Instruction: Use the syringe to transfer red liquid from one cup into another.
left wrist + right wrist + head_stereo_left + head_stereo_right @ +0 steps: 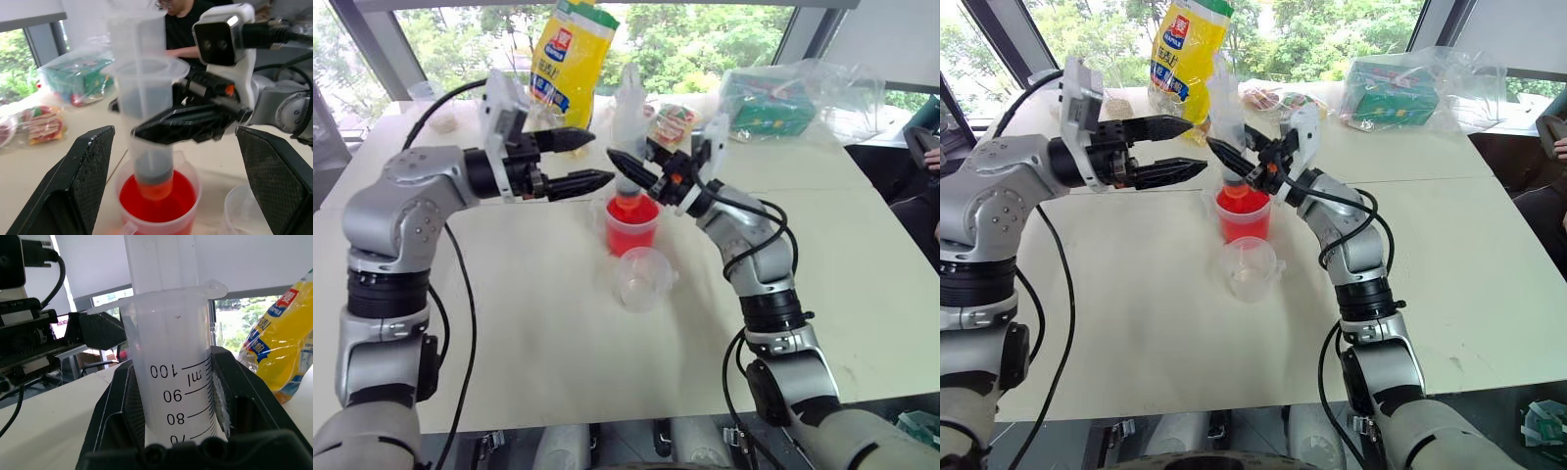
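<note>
The syringe (628,113) stands upright, and its tip dips into the red liquid (159,203) in the taller red cup (631,225) at mid-table. My right gripper (626,168) is shut on the syringe's barrel (176,382), just above the cup. Just to the left of the syringe, my left gripper (600,159) points level at it and is open, its fingers (88,181) clear of the barrel. The shorter clear cup (643,279) stands in front of the red cup, touching or nearly touching it, and looks dry.
A yellow bag (570,54), a snack packet (674,122) and a green box in clear plastic (769,103) stand at the table's far side. A small cup with beige powder (1116,103) is at the far left. A person in a dark top (183,29) sits beyond the table.
</note>
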Motion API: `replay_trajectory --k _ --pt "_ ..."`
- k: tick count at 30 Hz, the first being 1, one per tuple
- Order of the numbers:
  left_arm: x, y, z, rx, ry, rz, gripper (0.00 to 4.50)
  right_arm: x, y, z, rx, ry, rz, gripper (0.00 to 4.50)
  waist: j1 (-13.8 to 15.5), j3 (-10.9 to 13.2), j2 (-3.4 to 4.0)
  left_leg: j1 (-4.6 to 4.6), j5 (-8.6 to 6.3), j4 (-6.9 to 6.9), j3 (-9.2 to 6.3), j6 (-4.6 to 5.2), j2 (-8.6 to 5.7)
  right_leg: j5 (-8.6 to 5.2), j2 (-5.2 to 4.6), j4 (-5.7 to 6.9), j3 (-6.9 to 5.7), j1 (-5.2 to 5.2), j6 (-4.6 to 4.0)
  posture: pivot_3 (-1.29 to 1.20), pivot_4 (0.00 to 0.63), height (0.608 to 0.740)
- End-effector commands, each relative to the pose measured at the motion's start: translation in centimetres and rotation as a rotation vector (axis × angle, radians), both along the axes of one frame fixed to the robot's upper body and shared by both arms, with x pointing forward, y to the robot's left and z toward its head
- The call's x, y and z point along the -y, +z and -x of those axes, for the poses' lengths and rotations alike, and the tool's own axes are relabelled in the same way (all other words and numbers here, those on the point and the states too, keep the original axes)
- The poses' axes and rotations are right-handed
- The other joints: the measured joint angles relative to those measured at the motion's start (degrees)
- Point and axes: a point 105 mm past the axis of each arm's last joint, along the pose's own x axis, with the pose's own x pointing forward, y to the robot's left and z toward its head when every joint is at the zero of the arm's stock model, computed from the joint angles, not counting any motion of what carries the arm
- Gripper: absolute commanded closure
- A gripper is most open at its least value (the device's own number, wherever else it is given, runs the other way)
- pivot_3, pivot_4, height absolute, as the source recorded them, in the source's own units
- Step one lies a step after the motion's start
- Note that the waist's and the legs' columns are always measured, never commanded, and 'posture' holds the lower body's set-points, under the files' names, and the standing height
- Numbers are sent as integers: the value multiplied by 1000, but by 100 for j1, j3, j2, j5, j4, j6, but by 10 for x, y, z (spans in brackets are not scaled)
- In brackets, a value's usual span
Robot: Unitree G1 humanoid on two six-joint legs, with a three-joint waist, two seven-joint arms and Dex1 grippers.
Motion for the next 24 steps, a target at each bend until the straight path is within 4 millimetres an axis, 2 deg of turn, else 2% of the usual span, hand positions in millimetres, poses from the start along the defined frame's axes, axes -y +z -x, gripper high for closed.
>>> replay_trajectory --k 1,7,10,12,16,19,21,24 --pt "-9 18 3 73 37 19 434 4 23 5 65 13 -43 3034 -4 0 0 0 0 0 0 0 0 0 0 0 0 0 0 0 150 740" --pt "-14 25 -6 85 70 49 434 8 44 18 94 50 -62 3034 4 0 0 0 0 0 1 0 0 0 0 1 0 0 0 0 150 740" --pt "-17 29 -11 82 69 54 434 17 68 40 114 110 -82 3034 15 2 2 -1 0 0 0 0 0 0 0 1 -1 -1 0 0 150 740" --pt "-17 30 -13 79 61 54 434 20 72 53 97 160 -74 3034 16 1 2 -2 0 0 0 0 0 0 -1 -1 -1 -1 0 0 150 740" --pt "-15 30 -15 64 27 50 434 23 62 80 19 286 -2 3034 12 0 0 -1 -1 -1 1 1 0 0 -1 -2 -1 0 0 0 150 740" --pt "-12 31 -14 58 0 49 434 23 47 87 -29 302 25 3034 11 1 0 -1 0 0 1 1 1 0 0 -1 -2 0 0 0 150 740" --pt "-6 31 -11 50 -38 48 434 21 31 88 -61 293 45 3034 13 1 0 -1 -1 0 1 1 1 0 1 -1 -2 0 0 0 150 740" --pt "0 32 -5 42 -80 45 434 21 18 88 -83 280 58 3034 3 1 0 -1 -1 0 4 1 0 0 0 -1 0 0 0 0 150 740"
